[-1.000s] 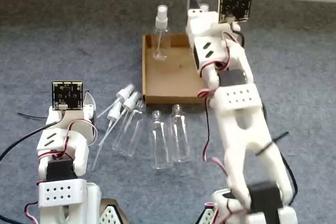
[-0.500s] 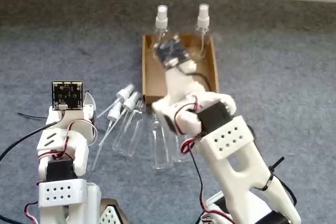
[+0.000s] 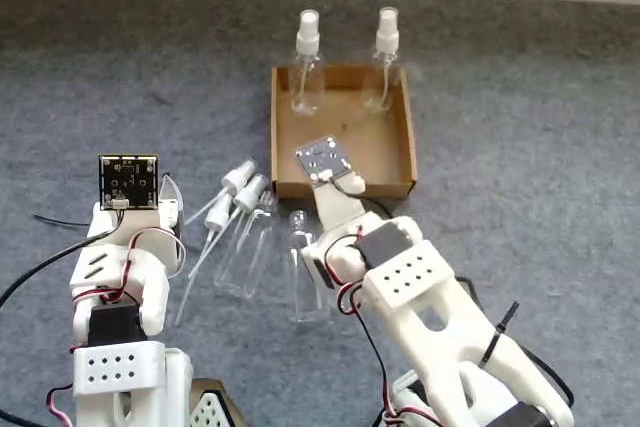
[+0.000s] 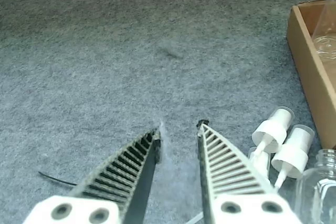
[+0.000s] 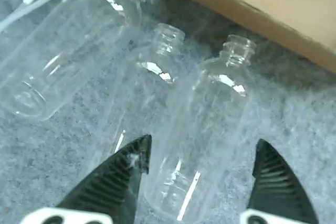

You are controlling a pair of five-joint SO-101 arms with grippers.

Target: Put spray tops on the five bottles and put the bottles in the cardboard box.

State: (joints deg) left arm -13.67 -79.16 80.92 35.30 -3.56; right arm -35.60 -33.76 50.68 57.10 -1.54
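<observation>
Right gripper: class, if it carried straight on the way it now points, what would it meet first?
Probably the clear, uncapped plastic bottle lying on the grey carpet: the open right gripper frames it between its jaws, though how far above it is unclear.

Box (image 3: 392, 187): far centre.
Capped bottles (image 3: 305, 62): two upright in box, at its far wall.
Open bottles (image 3: 300, 287): lying just near of box.
Spray tops (image 3: 240, 192): left of box, beside the bottles.
</observation>
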